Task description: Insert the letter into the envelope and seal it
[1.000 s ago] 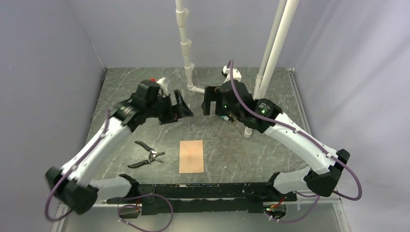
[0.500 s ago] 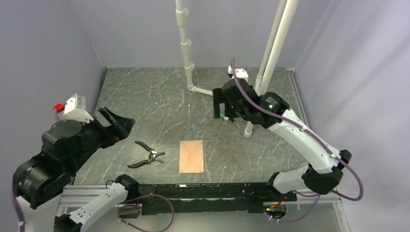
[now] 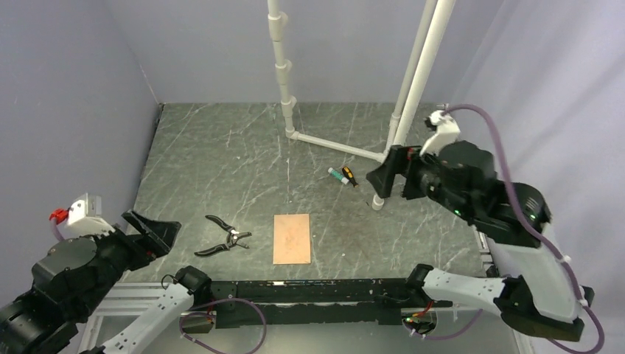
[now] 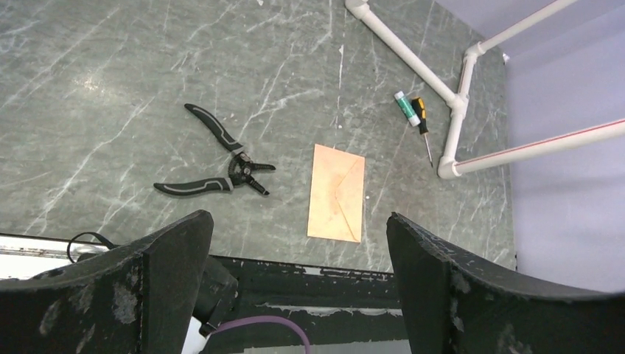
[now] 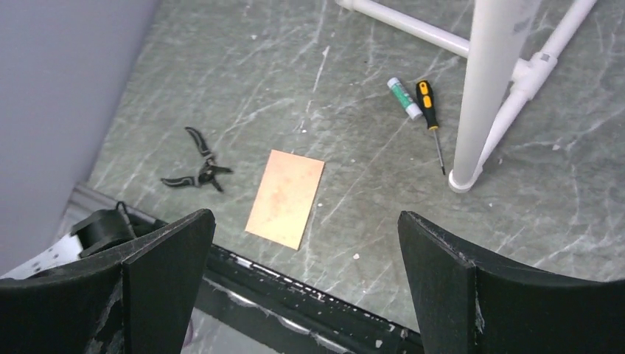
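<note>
A pinkish-tan envelope [image 3: 292, 238] lies flat on the dark marble table near its front edge, with the flap down. Its diagonal seam lines show in the left wrist view [image 4: 337, 193], and it appears as a plain rectangle in the right wrist view [image 5: 285, 198]. The letter is hidden or out of view. My left gripper [image 3: 151, 230] hangs raised at the front left, well left of the envelope, open and empty [image 4: 296, 220]. My right gripper [image 3: 387, 177] is raised at the right, beyond the envelope, also open and empty [image 5: 304, 217].
Black pliers [image 3: 223, 236] lie just left of the envelope. A green-capped glue stick [image 3: 338, 175] and a yellow-black screwdriver [image 3: 349, 176] lie beside a white pipe frame [image 3: 335, 144] with tall uprights at the back. A black rail [image 3: 309, 284] runs along the near edge.
Both arms have pulled back from the table's middle, the left to the front left and the right to the right side. This uncovered the glue stick and screwdriver. Both grippers stayed open.
</note>
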`<state>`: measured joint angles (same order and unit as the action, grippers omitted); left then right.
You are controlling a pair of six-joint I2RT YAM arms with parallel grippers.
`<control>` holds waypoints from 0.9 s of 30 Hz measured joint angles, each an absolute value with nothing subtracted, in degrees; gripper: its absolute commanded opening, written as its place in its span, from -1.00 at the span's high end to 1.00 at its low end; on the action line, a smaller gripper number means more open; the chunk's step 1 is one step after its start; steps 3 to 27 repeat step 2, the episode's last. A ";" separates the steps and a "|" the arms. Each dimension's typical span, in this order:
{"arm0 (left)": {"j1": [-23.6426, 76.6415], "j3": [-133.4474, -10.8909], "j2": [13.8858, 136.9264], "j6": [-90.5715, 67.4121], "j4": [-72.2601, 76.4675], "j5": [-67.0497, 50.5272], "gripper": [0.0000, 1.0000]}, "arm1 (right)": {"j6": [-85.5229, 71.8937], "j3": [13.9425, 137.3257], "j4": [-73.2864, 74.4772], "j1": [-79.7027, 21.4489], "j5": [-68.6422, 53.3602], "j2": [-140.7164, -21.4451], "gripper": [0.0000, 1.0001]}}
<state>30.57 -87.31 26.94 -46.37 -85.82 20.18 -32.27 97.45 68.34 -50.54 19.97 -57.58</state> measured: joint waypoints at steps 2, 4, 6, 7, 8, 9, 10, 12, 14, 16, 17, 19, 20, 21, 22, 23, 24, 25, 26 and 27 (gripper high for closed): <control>30.57 -87.11 26.87 -46.41 -86.35 19.46 -0.85 | -31.97 97.51 68.71 -50.54 18.39 -55.55 -0.99; 30.57 -87.11 26.87 -46.41 -86.35 19.46 -0.85 | -31.97 97.51 68.71 -50.54 18.39 -55.55 -0.99; 30.57 -87.11 26.87 -46.41 -86.35 19.46 -0.85 | -31.97 97.51 68.71 -50.54 18.39 -55.55 -0.99; 30.57 -87.11 26.87 -46.41 -86.35 19.46 -0.85 | -31.97 97.51 68.71 -50.54 18.39 -55.55 -0.99; 30.57 -87.11 26.87 -46.41 -86.35 19.46 -0.85 | -31.97 97.51 68.71 -50.54 18.39 -55.55 -0.99; 30.57 -87.11 26.87 -46.41 -86.35 19.46 -0.85 | -31.97 97.51 68.71 -50.54 18.39 -55.55 -0.99; 30.57 -87.11 26.87 -46.41 -86.35 19.46 -0.85 | -31.97 97.51 68.71 -50.54 18.39 -55.55 -0.99; 30.57 -87.11 26.87 -46.41 -86.35 19.46 -0.85 | -31.97 97.51 68.71 -50.54 18.39 -55.55 -0.99; 30.57 -87.11 26.87 -46.41 -86.35 19.46 -0.85 | -31.97 97.51 68.71 -50.54 18.39 -55.55 -0.99; 30.57 -87.11 26.87 -46.41 -86.35 19.46 -0.85 | -31.97 97.51 68.71 -50.54 18.39 -55.55 -0.99; 30.57 -87.11 26.87 -46.41 -86.35 19.46 -0.85 | -31.97 97.51 68.71 -50.54 18.39 -55.55 -0.99; 30.57 -87.11 26.87 -46.41 -86.35 19.46 -0.85 | -31.97 97.51 68.71 -50.54 18.39 -55.55 -0.99; 30.57 -87.11 26.87 -46.41 -86.35 19.46 -0.85 | -31.97 97.51 68.71 -50.54 18.39 -55.55 -0.99; 30.57 -87.11 26.87 -46.41 -86.35 19.46 -0.85 | -31.97 97.51 68.71 -50.54 18.39 -55.55 -0.99; 30.57 -87.11 26.87 -46.41 -86.35 19.46 -0.85 | -31.97 97.51 68.71 -50.54 18.39 -55.55 -0.99; 30.57 -87.11 26.87 -46.41 -86.35 19.46 -0.85 | -31.97 97.51 68.71 -50.54 18.39 -55.55 -0.99; 30.57 -87.11 26.87 -46.41 -86.35 19.46 -0.85 | -31.97 97.51 68.71 -50.54 18.39 -55.55 -0.99; 30.57 -87.11 26.87 -46.41 -86.35 19.46 -0.85 | -31.97 97.51 68.71 -50.54 18.39 -55.55 -0.99; 30.57 -87.11 26.87 -46.41 -86.35 19.46 -0.85 | -31.97 97.51 68.71 -50.54 18.39 -55.55 -0.99; 30.57 -87.11 26.87 -46.41 -86.35 19.46 -0.85 | -31.97 97.51 68.71 -50.54 18.39 -55.55 -0.99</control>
